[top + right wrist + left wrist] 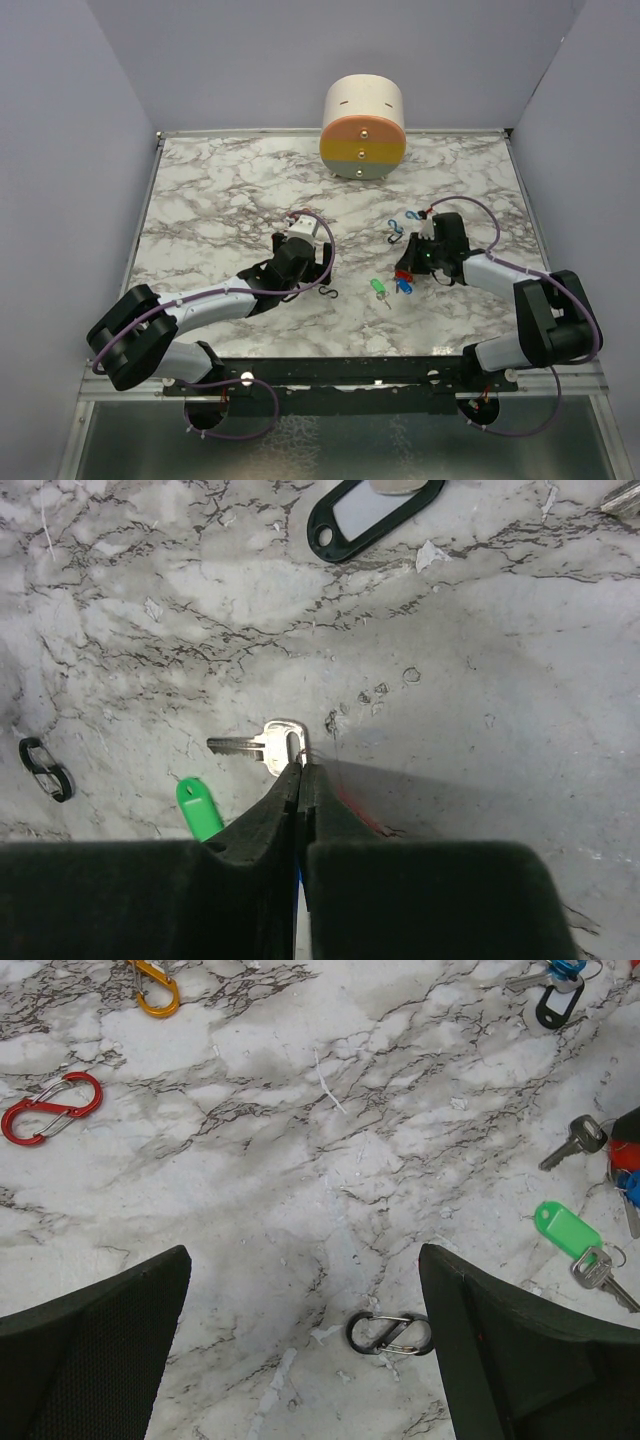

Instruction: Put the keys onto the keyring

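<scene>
A red-tagged silver key (270,748) lies flat on the marbled surface (480,680). The right hand (301,770) is closed, and its two fingertips meet at the edge of the key's head. We cannot tell whether they pinch anything there. Just beside it, a green-tagged key (200,808) pokes out from under the hand. From above, we see it grouped with the red-tagged key (403,273) and a blue-tagged key (404,287), right of the surface's middle and next to the right hand. A black tag (375,515) lies farther out. Well apart, left of centre, the left hand (305,1260) hangs over the surface with its fingers spread wide, holding nothing. A black S-clip (390,1333) lies between them, close to one finger. A red S-clip (50,1108) and an orange clip (158,988) rest beyond. A pastel-banded drum (363,128) stands at the far edge.
</scene>
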`<state>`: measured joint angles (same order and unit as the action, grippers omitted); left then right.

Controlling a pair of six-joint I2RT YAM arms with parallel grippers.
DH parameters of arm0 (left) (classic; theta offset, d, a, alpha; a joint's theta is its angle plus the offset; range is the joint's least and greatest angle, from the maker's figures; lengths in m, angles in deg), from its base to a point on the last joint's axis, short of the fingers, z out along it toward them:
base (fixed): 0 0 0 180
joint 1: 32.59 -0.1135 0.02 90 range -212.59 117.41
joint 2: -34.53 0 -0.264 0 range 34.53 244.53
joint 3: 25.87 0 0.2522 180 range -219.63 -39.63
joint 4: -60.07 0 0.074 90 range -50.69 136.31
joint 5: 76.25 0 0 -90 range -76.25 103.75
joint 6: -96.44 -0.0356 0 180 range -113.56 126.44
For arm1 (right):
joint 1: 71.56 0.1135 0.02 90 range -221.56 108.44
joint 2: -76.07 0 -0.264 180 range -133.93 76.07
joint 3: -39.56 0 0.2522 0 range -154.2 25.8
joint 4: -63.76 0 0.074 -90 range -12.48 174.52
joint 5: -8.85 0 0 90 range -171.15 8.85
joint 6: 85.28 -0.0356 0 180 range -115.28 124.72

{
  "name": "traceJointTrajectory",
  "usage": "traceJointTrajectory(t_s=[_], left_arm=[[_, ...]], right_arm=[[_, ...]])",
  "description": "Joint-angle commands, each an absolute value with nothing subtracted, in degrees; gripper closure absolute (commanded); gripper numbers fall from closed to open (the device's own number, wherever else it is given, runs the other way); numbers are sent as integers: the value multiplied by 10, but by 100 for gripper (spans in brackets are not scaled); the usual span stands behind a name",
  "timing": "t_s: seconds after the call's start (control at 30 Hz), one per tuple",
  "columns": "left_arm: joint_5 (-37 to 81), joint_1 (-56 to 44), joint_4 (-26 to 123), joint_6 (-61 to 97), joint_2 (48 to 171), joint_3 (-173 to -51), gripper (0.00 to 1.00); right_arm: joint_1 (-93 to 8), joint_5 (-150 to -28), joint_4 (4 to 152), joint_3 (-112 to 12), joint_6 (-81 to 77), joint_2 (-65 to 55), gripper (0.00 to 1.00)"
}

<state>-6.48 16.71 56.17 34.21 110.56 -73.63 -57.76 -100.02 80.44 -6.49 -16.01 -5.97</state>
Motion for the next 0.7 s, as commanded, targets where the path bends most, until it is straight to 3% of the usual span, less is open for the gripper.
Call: traceJointTrajectory(t_s=[0.0,0.37,0.67], left_arm=[[-75,168,561,336,1098,-750,1],[-128,165,516,316,1098,-798,1],[-129,148,504,310,1133,-836,1]], right_arm=[[-575,-986,801,-73,-155,-24,99],[-561,-975,755,-57,-130,107,99],[-548,-981,737,-54,-121,124,99]])
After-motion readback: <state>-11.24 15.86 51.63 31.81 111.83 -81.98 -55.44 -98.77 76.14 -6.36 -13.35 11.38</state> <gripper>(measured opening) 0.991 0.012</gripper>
